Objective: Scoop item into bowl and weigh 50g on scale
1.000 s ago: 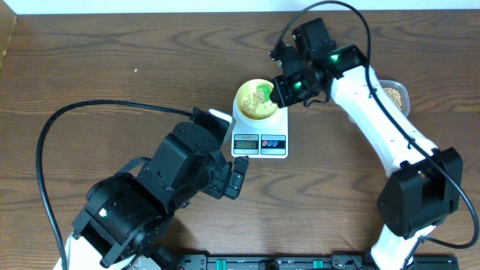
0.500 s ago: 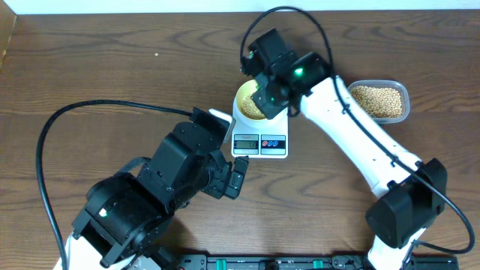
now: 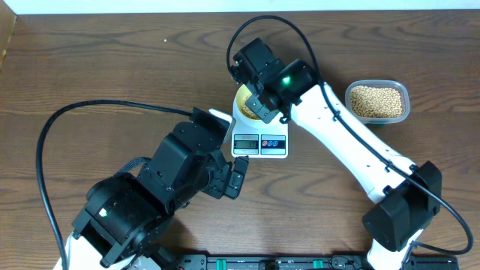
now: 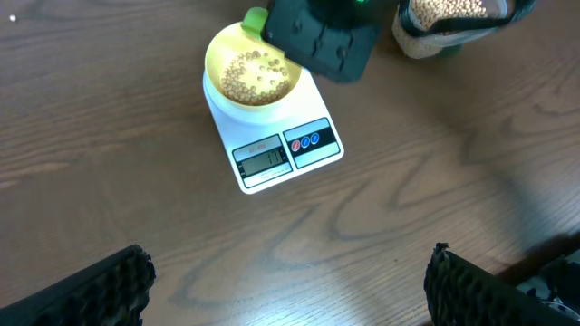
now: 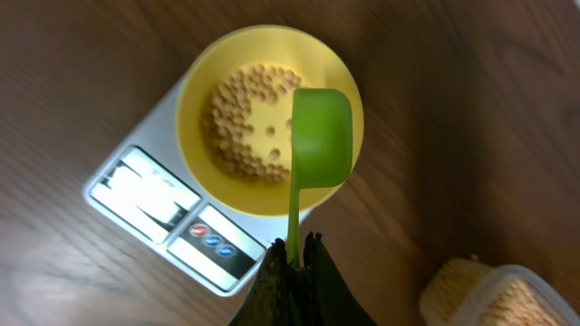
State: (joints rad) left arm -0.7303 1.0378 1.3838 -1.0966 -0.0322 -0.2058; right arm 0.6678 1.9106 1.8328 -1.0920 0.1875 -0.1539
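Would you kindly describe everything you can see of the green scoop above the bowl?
The green scoop looks like bright, smooth plastic: a rounded cup on a thin straight handle. The right hand is shut on the handle's end. The cup hangs over the yellow bowl, covering one edge of the beans heaped inside. No beans show on the scoop itself. Whether it touches the bowl cannot be told.

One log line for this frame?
right pincer: shut on green scoop, above bowl | bowl: on scale, holds beans | left pincer: open, empty | display: unreadable
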